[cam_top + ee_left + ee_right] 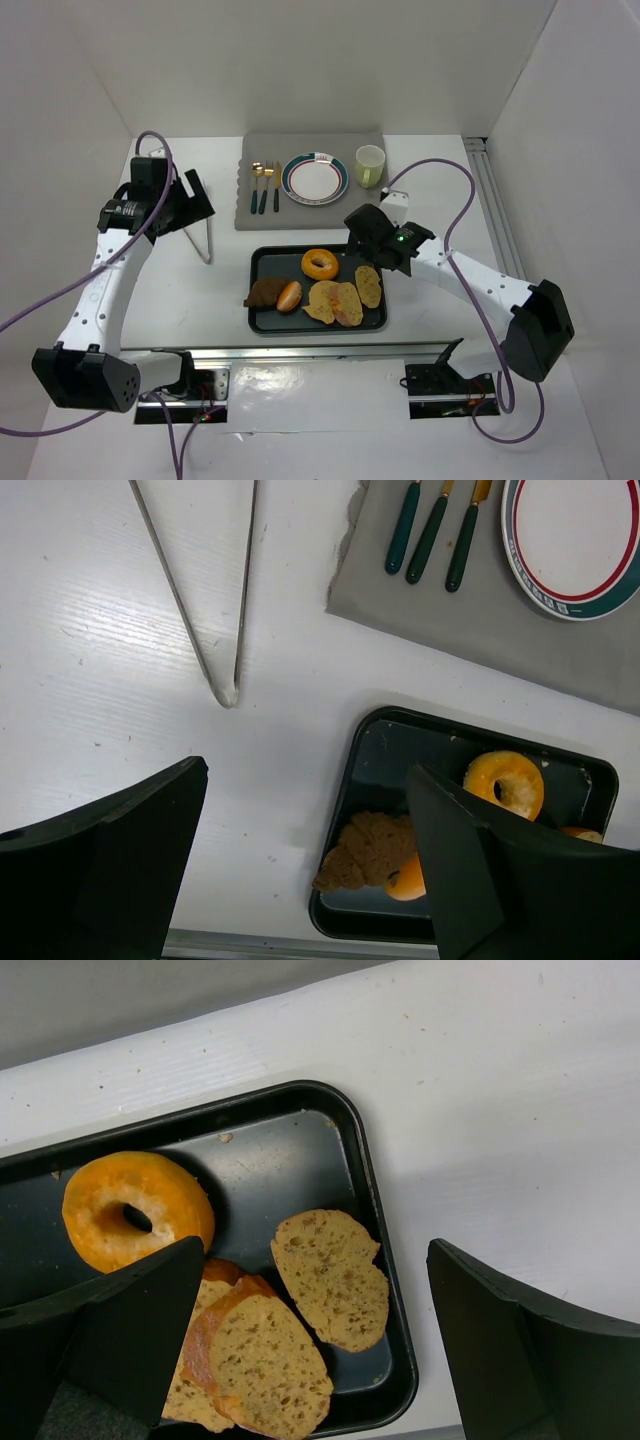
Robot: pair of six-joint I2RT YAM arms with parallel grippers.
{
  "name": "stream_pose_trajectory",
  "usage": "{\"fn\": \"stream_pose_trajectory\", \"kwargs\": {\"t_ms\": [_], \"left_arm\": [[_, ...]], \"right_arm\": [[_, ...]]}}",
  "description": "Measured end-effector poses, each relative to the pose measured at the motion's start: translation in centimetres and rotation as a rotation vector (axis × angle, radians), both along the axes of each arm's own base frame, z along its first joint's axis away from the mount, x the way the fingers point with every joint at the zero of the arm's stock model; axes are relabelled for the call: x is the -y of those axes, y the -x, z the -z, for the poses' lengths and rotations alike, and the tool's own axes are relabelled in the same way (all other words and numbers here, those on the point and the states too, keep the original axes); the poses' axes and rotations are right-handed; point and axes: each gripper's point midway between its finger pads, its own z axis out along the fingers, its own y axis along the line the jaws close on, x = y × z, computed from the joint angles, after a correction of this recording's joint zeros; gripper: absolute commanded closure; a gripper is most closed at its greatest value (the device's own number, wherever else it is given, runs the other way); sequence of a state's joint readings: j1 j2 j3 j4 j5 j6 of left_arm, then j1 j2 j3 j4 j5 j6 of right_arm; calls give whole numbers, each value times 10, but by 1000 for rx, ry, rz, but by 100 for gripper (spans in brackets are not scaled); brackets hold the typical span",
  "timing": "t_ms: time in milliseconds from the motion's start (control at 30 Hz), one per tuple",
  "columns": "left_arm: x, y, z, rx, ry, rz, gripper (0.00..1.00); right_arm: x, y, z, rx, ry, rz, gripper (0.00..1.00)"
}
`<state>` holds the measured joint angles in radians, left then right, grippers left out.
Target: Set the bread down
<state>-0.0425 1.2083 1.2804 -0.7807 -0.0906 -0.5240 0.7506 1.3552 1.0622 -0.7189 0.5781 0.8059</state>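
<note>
A black tray (262,318) near the table's front holds a bagel (320,264), a brown croissant (265,292), a small glazed roll (289,296) and three bread slices (346,298). My right gripper (375,243) is open and empty above the tray's far right corner. In the right wrist view it hangs over the rightmost slice (332,1277), with the bagel (135,1210) to the left. My left gripper (190,200) is open and empty at the far left, over bare table. The left wrist view shows the croissant (370,848) and bagel (505,783). A white plate (314,180) lies on the grey mat.
The grey mat (300,215) also carries three pieces of cutlery (264,186). A pale green cup (369,166) stands right of the plate. Metal tongs (199,238) lie on the table left of the mat. White walls close in three sides.
</note>
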Motion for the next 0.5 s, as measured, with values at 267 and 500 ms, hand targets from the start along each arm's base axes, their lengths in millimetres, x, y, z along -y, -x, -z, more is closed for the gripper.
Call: {"fn": "stream_pose_trajectory", "kwargs": {"t_ms": [267,500], "left_arm": [[-9,2,18,-47,17,-32,0],[-21,-9,63,-191,6,-63,0]], "right_arm": [[-1,0,0,-1,-3,-2,1],[-2,-1,0,7,-10,-9,1]]}}
